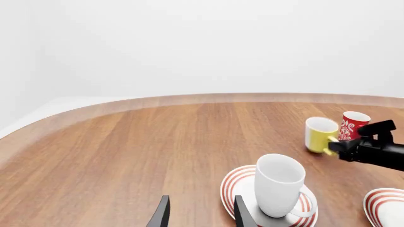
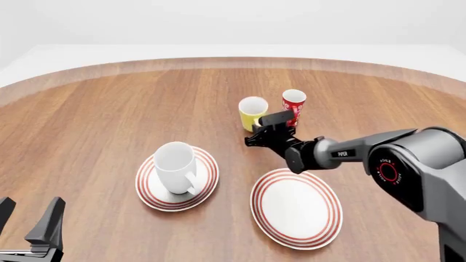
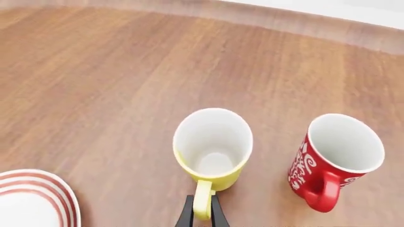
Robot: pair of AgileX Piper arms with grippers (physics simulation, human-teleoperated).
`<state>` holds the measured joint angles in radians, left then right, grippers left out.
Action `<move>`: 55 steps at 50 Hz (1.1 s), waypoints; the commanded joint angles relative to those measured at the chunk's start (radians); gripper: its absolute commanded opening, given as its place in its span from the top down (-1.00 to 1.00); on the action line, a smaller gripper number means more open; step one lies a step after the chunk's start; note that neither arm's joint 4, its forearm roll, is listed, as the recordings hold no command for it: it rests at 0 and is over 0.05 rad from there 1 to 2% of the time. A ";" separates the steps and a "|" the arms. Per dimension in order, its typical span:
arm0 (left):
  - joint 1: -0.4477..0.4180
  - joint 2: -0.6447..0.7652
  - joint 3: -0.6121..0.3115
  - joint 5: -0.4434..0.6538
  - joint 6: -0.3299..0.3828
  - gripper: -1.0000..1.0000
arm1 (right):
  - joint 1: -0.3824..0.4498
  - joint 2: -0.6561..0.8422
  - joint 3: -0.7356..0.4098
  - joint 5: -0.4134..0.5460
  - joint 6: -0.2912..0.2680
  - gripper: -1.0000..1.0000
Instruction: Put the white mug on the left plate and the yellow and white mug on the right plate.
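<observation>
The white mug (image 2: 174, 164) stands upright on the left plate (image 2: 149, 191), its handle toward the near side. It also shows in the left wrist view as the white mug (image 1: 277, 184) on the left plate (image 1: 235, 182). My left gripper (image 2: 28, 218) hangs open at the near left corner, holding nothing. The yellow and white mug (image 3: 213, 146) stands on the table beyond the plates. My right gripper (image 3: 202, 218) is shut on its yellow handle, one dark finger on each side. The right plate (image 2: 296, 207) lies bare below the right arm.
A red-and-white patterned mug (image 2: 293, 103) stands just right of the yellow and white mug (image 2: 252, 112), close to the right gripper (image 2: 256, 132). The table's curved far edge (image 2: 233, 61) runs behind both mugs.
</observation>
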<state>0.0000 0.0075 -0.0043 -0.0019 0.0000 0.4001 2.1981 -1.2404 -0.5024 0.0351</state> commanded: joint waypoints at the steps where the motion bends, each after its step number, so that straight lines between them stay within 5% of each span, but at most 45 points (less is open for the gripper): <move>1: 0.000 0.000 0.000 0.000 0.000 -1.00 | 0.002 -0.063 0.053 -0.024 -0.019 1.00; 55: 0.000 0.000 0.000 0.000 0.000 -1.00 | 0.067 -0.576 0.540 -0.108 -0.051 1.00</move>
<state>0.0000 0.0075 -0.0043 -0.0019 0.0000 0.4564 1.7271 -0.7938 -0.5921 -0.0220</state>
